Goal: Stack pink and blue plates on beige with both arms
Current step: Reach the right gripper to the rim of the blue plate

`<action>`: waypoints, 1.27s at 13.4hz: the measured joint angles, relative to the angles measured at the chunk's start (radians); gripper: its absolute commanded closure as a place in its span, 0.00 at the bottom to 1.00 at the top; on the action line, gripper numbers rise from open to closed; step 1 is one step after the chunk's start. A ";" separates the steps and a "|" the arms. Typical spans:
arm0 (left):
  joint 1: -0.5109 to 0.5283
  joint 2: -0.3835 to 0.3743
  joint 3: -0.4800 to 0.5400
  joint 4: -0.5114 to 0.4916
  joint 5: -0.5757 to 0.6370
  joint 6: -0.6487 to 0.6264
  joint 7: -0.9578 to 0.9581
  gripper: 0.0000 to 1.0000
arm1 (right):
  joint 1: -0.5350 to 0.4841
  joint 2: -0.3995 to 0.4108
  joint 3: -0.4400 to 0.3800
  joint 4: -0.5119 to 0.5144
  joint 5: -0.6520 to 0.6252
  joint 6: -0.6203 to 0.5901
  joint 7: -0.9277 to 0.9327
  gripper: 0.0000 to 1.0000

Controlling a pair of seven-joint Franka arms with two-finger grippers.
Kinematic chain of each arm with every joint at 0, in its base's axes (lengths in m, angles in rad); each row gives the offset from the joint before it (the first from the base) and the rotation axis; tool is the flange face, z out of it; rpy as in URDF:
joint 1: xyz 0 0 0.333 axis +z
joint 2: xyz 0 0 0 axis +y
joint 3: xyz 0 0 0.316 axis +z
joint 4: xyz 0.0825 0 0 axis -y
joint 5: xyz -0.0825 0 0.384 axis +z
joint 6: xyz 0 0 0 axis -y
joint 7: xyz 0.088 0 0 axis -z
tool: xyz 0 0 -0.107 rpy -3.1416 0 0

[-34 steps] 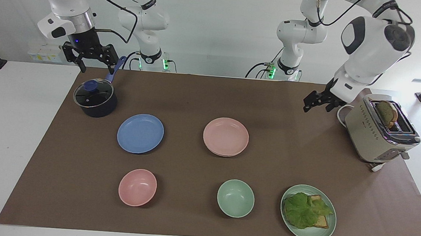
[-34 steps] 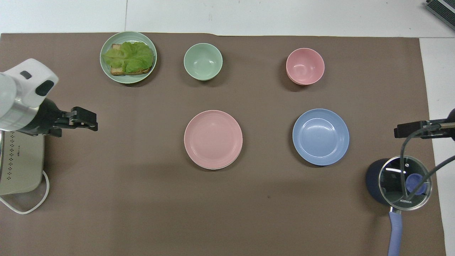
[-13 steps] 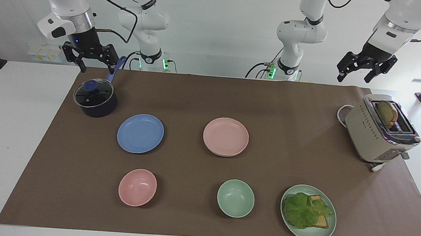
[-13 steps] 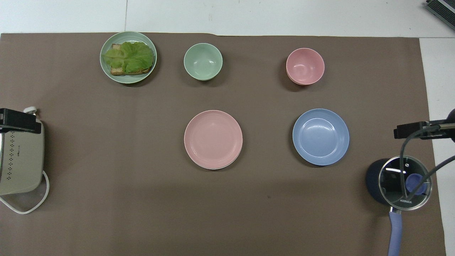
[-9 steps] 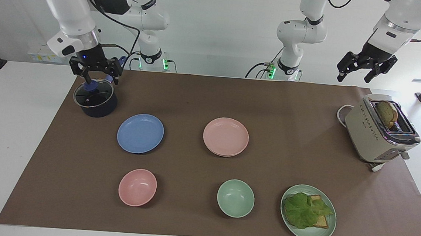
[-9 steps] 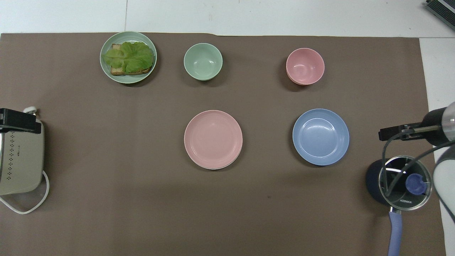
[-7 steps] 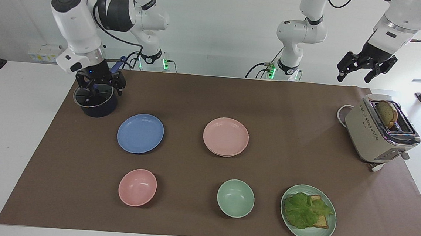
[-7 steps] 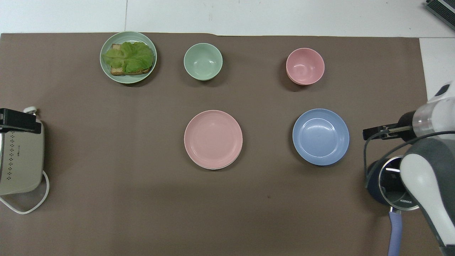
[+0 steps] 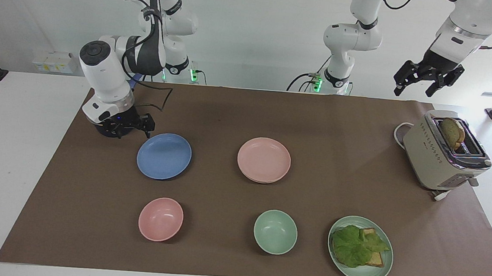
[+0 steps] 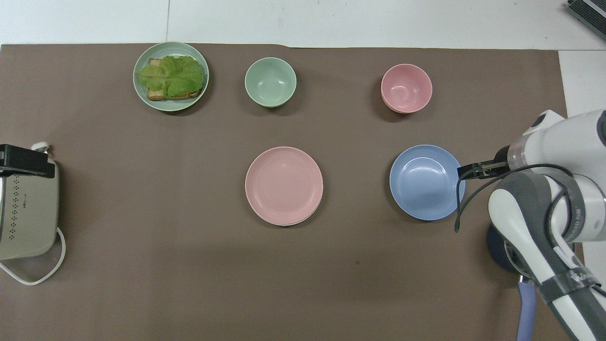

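Note:
The pink plate (image 9: 264, 158) (image 10: 284, 184) lies mid-table on the beige plate (image 10: 289, 224), of which only a thin pale rim shows under it. Beside them, toward the right arm's end, the blue plate (image 9: 164, 155) (image 10: 427, 182) lies alone on the mat. My right gripper (image 9: 130, 126) (image 10: 466, 169) is low and open at the blue plate's rim, on the side toward the pot, with nothing between its fingers. My left gripper (image 9: 427, 79) (image 10: 23, 161) hangs open and empty, high over the toaster's end, and waits.
A dark pot (image 9: 108, 132) (image 10: 497, 246) stands under the right arm, mostly hidden. A toaster (image 9: 439, 156) holds bread. Farthest from the robots stand a pink bowl (image 9: 160, 218), a green bowl (image 9: 275, 232) and a green plate (image 9: 366, 274) with lettuce and toast.
The right arm has swung down from above the pot to the blue plate's rim, staying open. The left arm rose from beside the toaster earlier and has since held still.

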State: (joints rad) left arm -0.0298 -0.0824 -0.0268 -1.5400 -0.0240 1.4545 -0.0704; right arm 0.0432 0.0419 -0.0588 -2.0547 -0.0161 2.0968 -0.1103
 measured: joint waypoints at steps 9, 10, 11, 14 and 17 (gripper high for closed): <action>0.000 0.000 0.000 0.000 0.000 0.000 0.000 0.00 | 0.002 0.153 -0.001 -0.029 0.027 0.160 -0.085 0.00; 0.000 0.000 0.000 0.000 0.000 0.000 0.000 0.00 | 0.000 0.175 -0.002 -0.030 0.027 0.178 -0.117 0.00; 0.000 0.000 0.000 0.000 0.000 0.000 0.000 0.00 | -0.007 0.190 -0.003 -0.030 0.029 0.191 -0.151 0.00; 0.000 0.000 0.000 0.000 0.000 0.000 0.000 0.00 | -0.028 0.201 -0.004 -0.033 0.073 0.195 -0.197 0.38; 0.000 0.000 0.000 0.000 0.000 0.000 0.000 0.00 | -0.028 0.203 -0.004 -0.044 0.086 0.195 -0.204 1.00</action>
State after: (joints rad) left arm -0.0298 -0.0824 -0.0268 -1.5400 -0.0240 1.4544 -0.0704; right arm 0.0150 0.2449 -0.0627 -2.0985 0.0696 2.2914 -0.3140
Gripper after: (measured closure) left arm 0.000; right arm 0.374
